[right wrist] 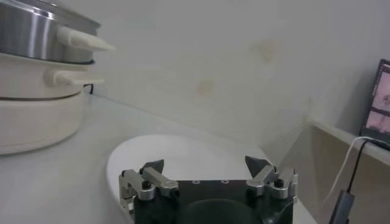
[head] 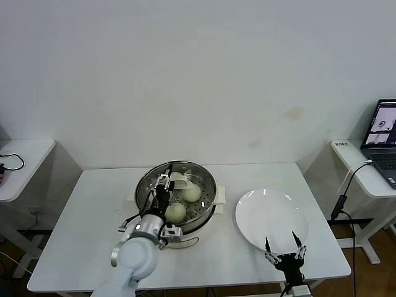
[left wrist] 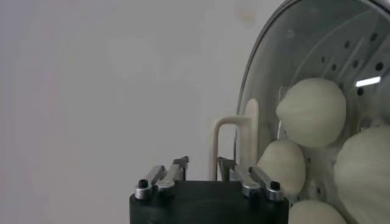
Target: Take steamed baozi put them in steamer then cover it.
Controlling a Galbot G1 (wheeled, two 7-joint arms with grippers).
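Left gripper: nearest thing in the head view, reaching in over the near-left part of the steamer; its fingers stand a little apart on either side of the cover's handle, with a gap showing on the one side, so they hold nothing.
Cover: one clear glass lid with a metal rim, lying on top of the steamer; its cream-white handle rises between the left gripper's fingers.
Steamer: one round steel pot on a cream-white base, near the middle of the table, to the left of the plate.
Steamed baozi: four pale buns show through the glass in the left wrist view, one large, one just beside the handle, one at the picture's edge and one low down; in the head view only two are plain, one near and one farther back. All lie inside the steamer, under the lid and below the left gripper.
Right gripper: over the near edge of the plate, well apart from the steamer, fingers spread wide and bare.
Plate: one flat white plate, to the right of the steamer.
Table: one white top bearing the steamer and the plate.
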